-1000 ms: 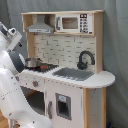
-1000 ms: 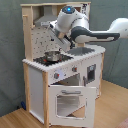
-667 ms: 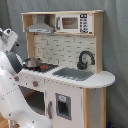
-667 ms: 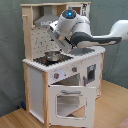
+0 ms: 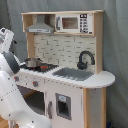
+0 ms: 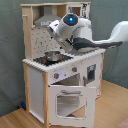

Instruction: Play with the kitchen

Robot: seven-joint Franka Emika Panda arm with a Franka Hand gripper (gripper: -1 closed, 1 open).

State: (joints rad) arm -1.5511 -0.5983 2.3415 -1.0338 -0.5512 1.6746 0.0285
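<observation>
While the kitchen point(image 5: 65, 70) stood against a grey curtain point(image 5: 116, 50) in the first exterior view, a small pot point(image 5: 32, 62) sat on its stovetop and the white arm point(image 5: 12, 92) filled the first exterior view's left. From the second exterior view, the oven door point(image 6: 67, 102) hung open, the arm point(image 6: 75, 31) reached over the pot point(image 6: 51, 56), and I could not tell whether the gripper was open or closed.

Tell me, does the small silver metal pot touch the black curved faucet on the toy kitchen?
Apart. In the first exterior view, the small silver metal pot stands on the stovetop at the left, and the black curved faucet stands behind the sink, with bare backsplash between them.
</observation>
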